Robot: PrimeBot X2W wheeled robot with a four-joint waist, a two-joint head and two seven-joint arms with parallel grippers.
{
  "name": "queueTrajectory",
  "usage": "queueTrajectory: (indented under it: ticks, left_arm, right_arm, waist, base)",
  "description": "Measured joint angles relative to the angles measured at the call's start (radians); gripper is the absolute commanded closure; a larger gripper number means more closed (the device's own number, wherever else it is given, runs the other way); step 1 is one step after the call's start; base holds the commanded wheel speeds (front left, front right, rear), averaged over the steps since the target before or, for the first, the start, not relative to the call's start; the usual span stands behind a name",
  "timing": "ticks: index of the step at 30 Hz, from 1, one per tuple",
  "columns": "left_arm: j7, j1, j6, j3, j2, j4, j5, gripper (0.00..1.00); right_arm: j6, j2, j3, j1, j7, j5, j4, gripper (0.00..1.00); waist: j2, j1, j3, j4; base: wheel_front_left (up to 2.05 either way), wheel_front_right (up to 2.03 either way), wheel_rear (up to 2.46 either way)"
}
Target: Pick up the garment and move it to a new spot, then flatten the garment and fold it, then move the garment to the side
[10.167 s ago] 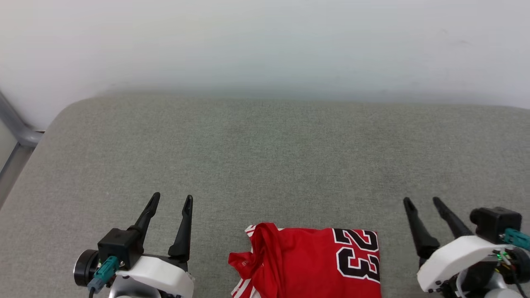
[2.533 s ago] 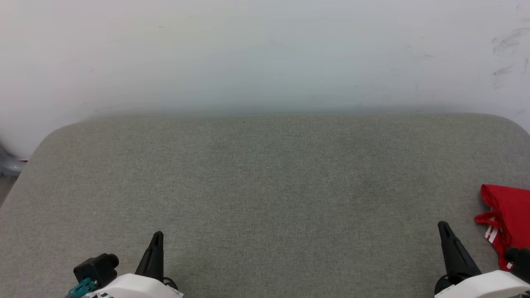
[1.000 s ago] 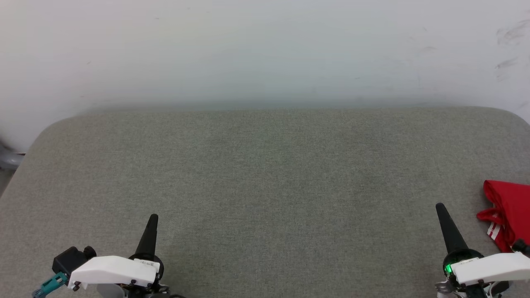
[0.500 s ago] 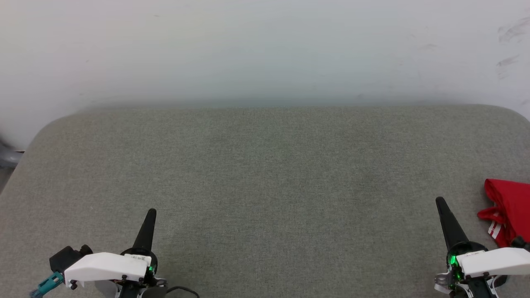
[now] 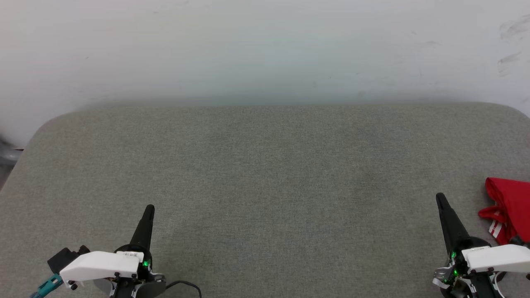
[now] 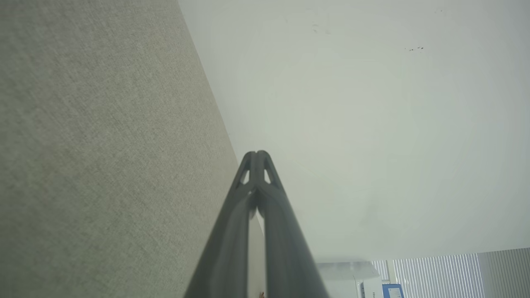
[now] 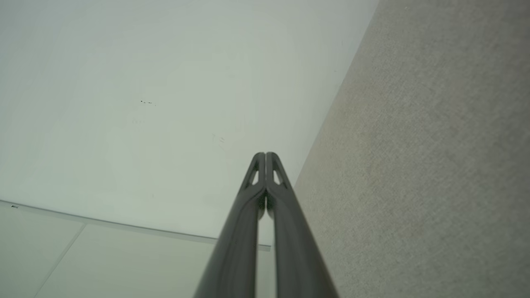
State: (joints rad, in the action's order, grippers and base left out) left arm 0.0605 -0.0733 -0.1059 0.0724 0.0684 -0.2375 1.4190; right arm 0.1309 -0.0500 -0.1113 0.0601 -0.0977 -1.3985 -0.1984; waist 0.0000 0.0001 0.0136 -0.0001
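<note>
The red garment lies bunched at the right edge of the grey cushion in the head view, a white striped sleeve edge showing; most of it is cut off by the frame. My right gripper stands just left of it, apart from the cloth, fingers together and empty. At the lower left my left gripper points up the cushion, far from the garment. Both wrist views show the fingers pressed tip to tip: left gripper, right gripper, nothing held.
A pale wall rises directly behind the cushion's far edge. The cushion's rounded left corner drops off toward a grey metal frame. A wide bare stretch of grey fabric lies between the two grippers.
Over ten seconds the garment went from bottom centre to the right edge. Both grippers, open then, are now shut. In the last second both arms crept slightly forward.
</note>
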Motion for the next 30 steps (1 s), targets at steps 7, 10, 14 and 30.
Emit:
queueTrajectory:
  ticks: [7, 10, 14, 30]
  left_arm:
    - [0.015, -0.011, -0.007, 0.010, -0.005, -0.002, 0.049, 1.00]
    - [0.021, -0.013, -0.009, 0.015, -0.007, -0.003, 0.070, 1.00]
    - [0.026, -0.015, -0.010, 0.023, -0.009, -0.004, 0.098, 1.00]
    - [0.053, -0.031, -0.025, 0.042, -0.017, -0.008, 0.193, 1.00]
  right_arm:
    - [0.000, 0.000, -0.001, 0.010, -0.004, -0.055, -0.012, 1.00]
    - [0.000, 0.000, -0.001, 0.016, -0.005, -0.077, -0.017, 1.00]
    - [0.000, 0.000, -0.001, 0.021, -0.008, -0.107, -0.025, 1.00]
    - [0.000, 0.000, -0.002, 0.042, -0.015, -0.212, -0.048, 1.00]
  waist:
    - [0.0000, -0.0001, -0.004, 0.000]
    - [0.0000, -0.0001, -0.006, 0.000]
    - [0.0000, -0.0001, -0.008, 0.000]
    - [0.0000, -0.0001, -0.017, 0.000]
  base:
    - [0.00, 0.00, 0.00]
    - [0.00, 0.00, 0.00]
    - [0.00, 0.00, 0.00]
    - [0.00, 0.00, 0.00]
